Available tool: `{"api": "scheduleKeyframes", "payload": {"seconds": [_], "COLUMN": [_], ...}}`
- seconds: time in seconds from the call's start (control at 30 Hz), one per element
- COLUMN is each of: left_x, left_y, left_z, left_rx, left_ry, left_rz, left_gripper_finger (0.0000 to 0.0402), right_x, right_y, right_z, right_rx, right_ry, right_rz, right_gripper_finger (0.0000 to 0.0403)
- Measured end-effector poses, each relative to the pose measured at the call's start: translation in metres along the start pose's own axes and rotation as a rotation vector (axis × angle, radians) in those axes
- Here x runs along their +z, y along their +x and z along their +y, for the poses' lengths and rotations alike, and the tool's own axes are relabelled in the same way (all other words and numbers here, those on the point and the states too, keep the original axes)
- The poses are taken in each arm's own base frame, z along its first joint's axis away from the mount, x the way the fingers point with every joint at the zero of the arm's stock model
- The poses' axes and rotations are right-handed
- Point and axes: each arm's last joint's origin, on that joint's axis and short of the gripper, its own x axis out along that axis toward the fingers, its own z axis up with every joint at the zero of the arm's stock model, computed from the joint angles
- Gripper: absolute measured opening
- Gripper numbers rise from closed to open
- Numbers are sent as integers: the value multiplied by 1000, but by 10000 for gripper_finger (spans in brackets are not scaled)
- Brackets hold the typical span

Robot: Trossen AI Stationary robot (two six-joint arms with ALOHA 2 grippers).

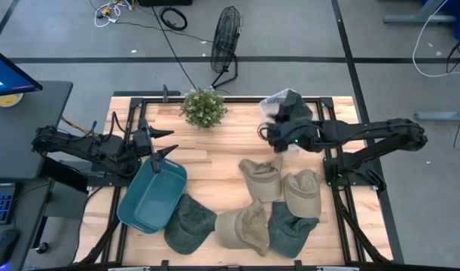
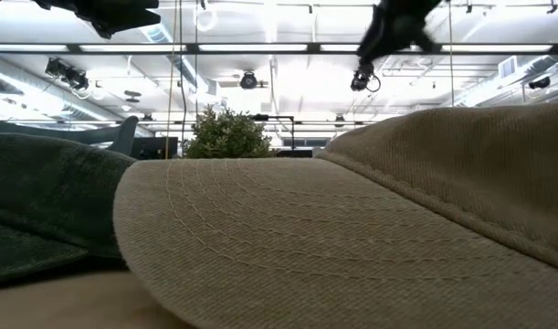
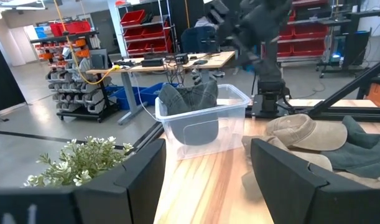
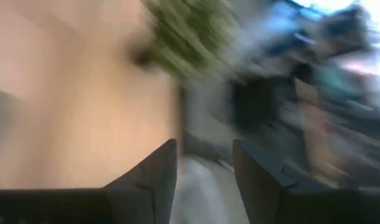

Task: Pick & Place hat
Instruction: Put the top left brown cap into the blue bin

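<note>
Several hats lie bunched on the wooden table's near right: tan ones (image 1: pixel 261 179), (image 1: pixel 303 192), (image 1: pixel 245 226), a dark green one (image 1: pixel 188 224) and a dark teal one (image 1: pixel 290 229). Another dark hat (image 3: pixel 190 98) sits inside a clear bin (image 1: pixel 284 105) at the far right. My right gripper (image 1: pixel 269 137) hovers beside that bin, above the table, open and empty (image 4: pixel 205 171); its wrist view is blurred. My left gripper (image 1: pixel 166 147) waits open and empty at the left (image 3: pixel 205 180), above a teal tray (image 1: pixel 150 196).
A potted plant (image 1: pixel 203 108) stands at the far middle edge. The teal tray lies at the near left, touching the dark green hat. Bare wood (image 1: pixel 214 162) shows between the tray, the plant and the hats. In the low view a tan hat (image 2: pixel 306 238) fills the foreground.
</note>
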Motion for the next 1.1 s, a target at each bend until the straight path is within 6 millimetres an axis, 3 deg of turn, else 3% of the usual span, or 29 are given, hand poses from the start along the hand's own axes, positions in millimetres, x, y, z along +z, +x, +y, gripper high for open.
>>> {"api": "scheduleKeyframes", "payload": {"seconds": [0.2,0.4,0.83,1.1], "left_x": [0,0,0,0], "left_y": [0,0,0,0], "left_z": [0,0,0,0], "left_rx": [0,0,0,0], "left_ry": [0,-3,-13,-66], "left_rz": [0,0,0,0], "left_gripper_finger": [238,238,238,238], "right_x": [15,17,16,9], "right_y": [-18,-18,36,73], "right_z": [10,31,104,137], "right_rx": [429,622,730,740], "right_ry": [186,305,287,266], "right_rz": [-217,-172,113,296], "right_gripper_finger": [158,159,232,231]}}
